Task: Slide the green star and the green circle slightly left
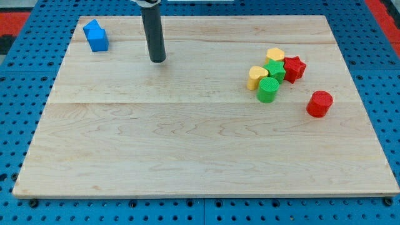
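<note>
The green star [275,70] and the green circle [268,89] sit in a tight cluster at the view's right, the circle just below the star. A yellow heart [256,77] touches them on the left, a yellow hexagon [274,55] lies above the star, and a red star [294,67] lies on its right. My tip [157,60] rests on the board in the upper middle-left, far to the left of the cluster and touching no block.
A red cylinder [319,103] stands alone below and right of the cluster. Two blue blocks [96,35] sit together near the board's top left corner. The wooden board [187,144] lies on a blue pegboard [19,75].
</note>
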